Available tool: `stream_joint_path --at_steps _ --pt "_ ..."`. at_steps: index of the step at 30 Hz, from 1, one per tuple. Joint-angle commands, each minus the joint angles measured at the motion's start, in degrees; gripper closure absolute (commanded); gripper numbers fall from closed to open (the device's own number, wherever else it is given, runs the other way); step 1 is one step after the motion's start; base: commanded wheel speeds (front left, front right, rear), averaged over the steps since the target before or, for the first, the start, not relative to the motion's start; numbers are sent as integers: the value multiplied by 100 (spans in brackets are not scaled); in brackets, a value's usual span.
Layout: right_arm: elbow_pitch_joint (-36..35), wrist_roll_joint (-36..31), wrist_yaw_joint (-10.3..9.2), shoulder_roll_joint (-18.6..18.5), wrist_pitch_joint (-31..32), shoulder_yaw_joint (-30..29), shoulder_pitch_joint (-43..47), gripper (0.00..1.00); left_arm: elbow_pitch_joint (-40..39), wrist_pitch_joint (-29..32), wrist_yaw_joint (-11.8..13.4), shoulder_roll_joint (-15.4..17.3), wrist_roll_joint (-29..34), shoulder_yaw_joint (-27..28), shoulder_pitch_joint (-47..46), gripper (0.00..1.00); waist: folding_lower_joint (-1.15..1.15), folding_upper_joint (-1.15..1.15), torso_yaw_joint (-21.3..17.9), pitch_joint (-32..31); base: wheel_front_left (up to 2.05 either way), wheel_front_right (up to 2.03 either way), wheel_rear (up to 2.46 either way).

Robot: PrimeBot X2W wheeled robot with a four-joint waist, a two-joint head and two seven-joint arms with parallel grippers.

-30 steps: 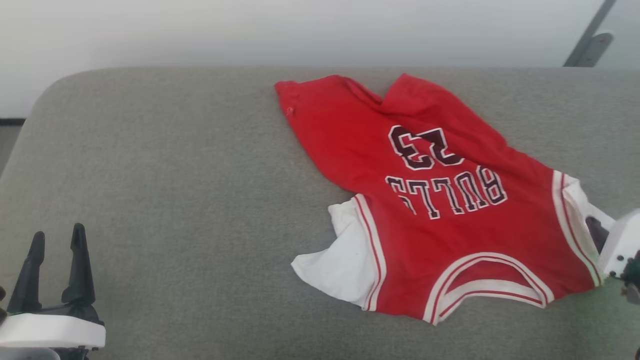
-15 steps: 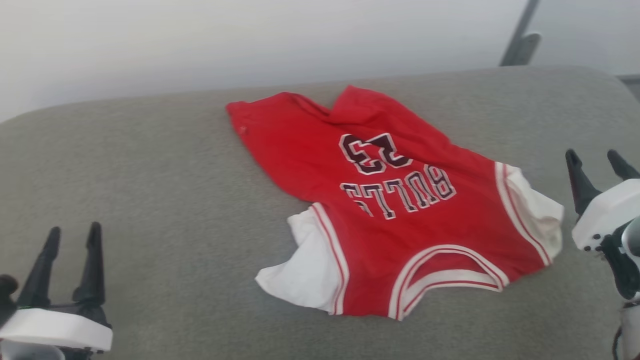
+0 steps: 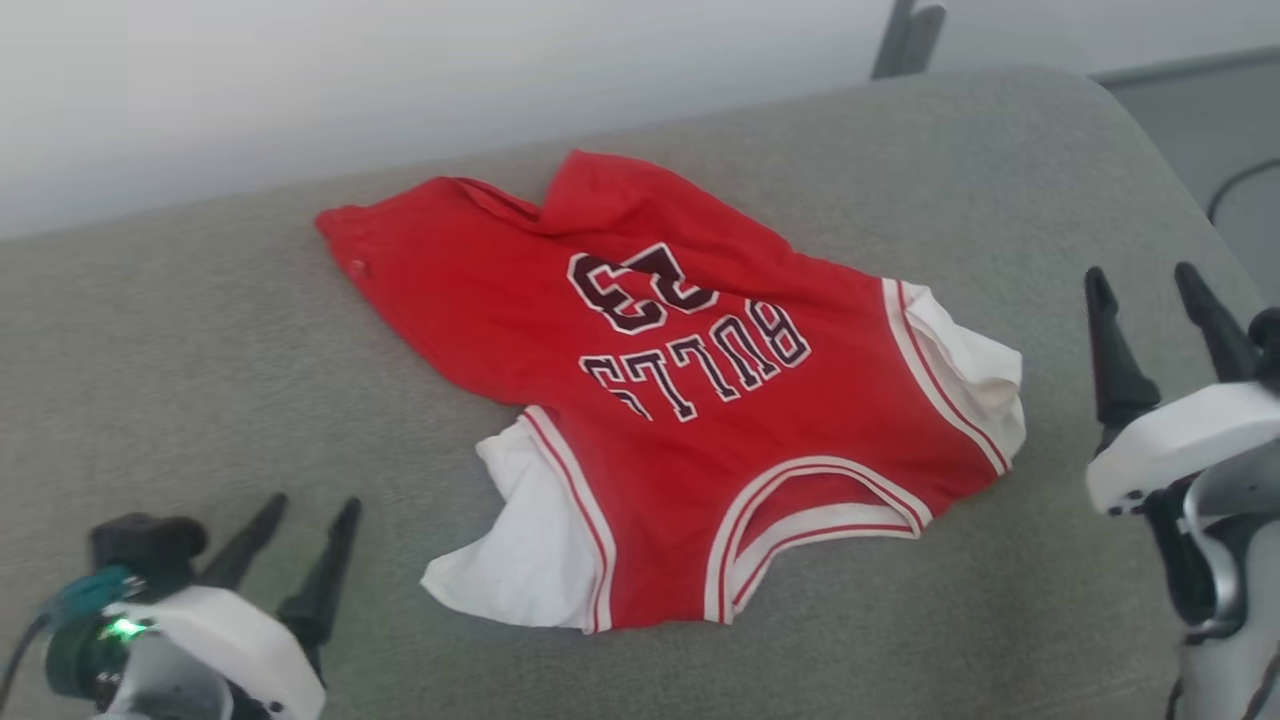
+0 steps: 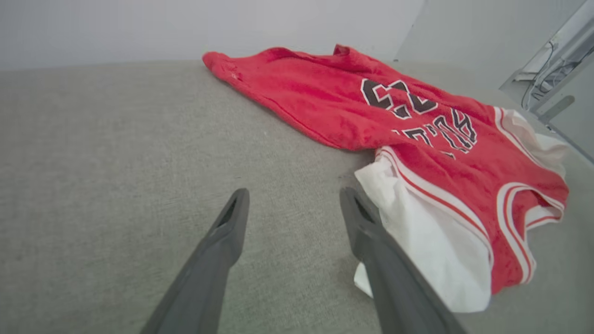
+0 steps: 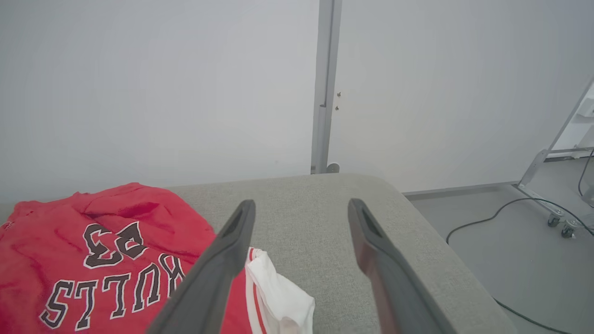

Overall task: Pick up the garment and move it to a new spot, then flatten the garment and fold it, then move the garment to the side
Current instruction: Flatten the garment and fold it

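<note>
Left tool [image 3: 314, 500] has swung nearer the shirt [image 3: 650, 470]; right tool [image 3: 1141, 270] waits opposite; both wide open, empty, so pickup looks next.

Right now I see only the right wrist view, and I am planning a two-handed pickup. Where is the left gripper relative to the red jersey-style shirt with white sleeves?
Observer: The left gripper is open over the grey fabric cushion, clear of the shirt and not touching it.
Operator: Which part of the shirt is nearest to it?
Observer: A white sleeve, spread out from the red body toward that gripper.
Operator: And where is the neckline?
Observer: The red-and-white striped neckline lies on the side of the shirt nearest the robot.
</note>
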Motion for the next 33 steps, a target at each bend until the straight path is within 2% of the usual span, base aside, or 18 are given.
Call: stream_joint_path --at_steps 1,7,14,19,25,26,27,28,29,33 --pt "-15 -28 2 75 -70 28 63 0 -39 148 -5 43 -24 -82 -102 0 0 0 -109 99 0 0 0" --pt "25 -90 1 236 -224 175 123 0 -144 1278 118 100 -109 -528 -301 0 0 0 -286 258 0 0 0" --pt "127 -82 1 346 -336 357 26 0 -221 2447 330 257 124 -1008 -495 0 0 0 -437 420 0 0 0" --pt "234 -49 1 382 -394 423 -24 0 -53 2908 418 387 368 -1271 -607 0 0 0 -487 532 0 0 0" --pt "305 -41 1 392 -456 436 -106 0 285 3210 344 256 254 -1537 -693 0 0 0 -474 613 0 0 0" --pt "322 -47 1 392 -463 428 -114 0 356 3303 331 256 255 -1607 -698 10 0 0 -464 618 0 0 0" --pt "329 -50 1 390 -457 419 -119 0 400 3344 300 265 287 -1675 -697 53 0 0 -450 626 0 0 0" --pt "340 -53 1 388 -467 408 -130 0 448 3383 283 258 312 -1745 -728 64 0 0 -435 633 0 0 0" --pt "349 -58 1 387 -465 407 -135 0 517 3459 262 258 338 -1814 -732 100 0 0 -417 634 0 0 0" --pt "379 -73 1 373 -475 402 -170 0 673 3592 201 287 342 -1974 -797 100 0 0 -349 624 0 0 0"
